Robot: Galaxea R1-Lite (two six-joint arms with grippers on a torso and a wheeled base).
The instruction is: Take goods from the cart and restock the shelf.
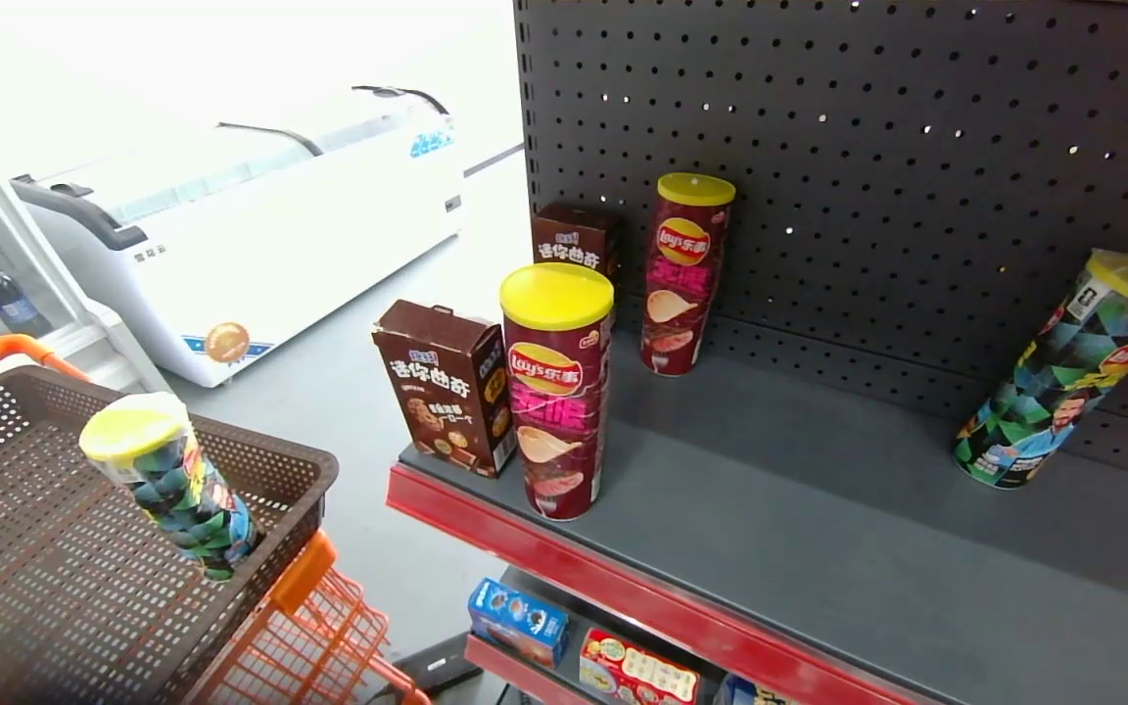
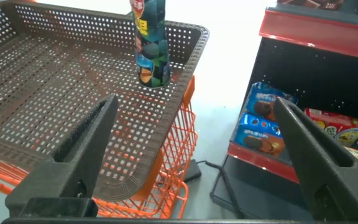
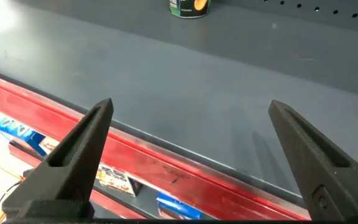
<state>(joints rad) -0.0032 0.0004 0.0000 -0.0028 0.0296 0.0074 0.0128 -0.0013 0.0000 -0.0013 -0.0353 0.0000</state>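
Note:
A green-and-blue patterned chip can (image 1: 172,482) with a yellow lid stands in the brown cart basket (image 1: 25,607), near its corner closest to the shelf. In the left wrist view my left gripper (image 2: 197,158) is open over the basket's edge, a short way from that can (image 2: 151,46), with nothing between its fingers. A matching can (image 1: 1073,370) leans against the pegboard at the right of the grey shelf (image 1: 819,509). My right gripper (image 3: 191,158) is open and holds nothing above the shelf's red front edge (image 3: 166,165), with the can's base (image 3: 189,7) farther back.
Two red chip cans (image 1: 557,387) (image 1: 684,272) and two brown cookie boxes (image 1: 446,384) (image 1: 576,240) stand at the shelf's left. Snack packs (image 1: 517,619) lie on the lower shelf. The orange cart frame (image 1: 324,636) sits beside the shelf. A white chest freezer (image 1: 260,225) stands behind.

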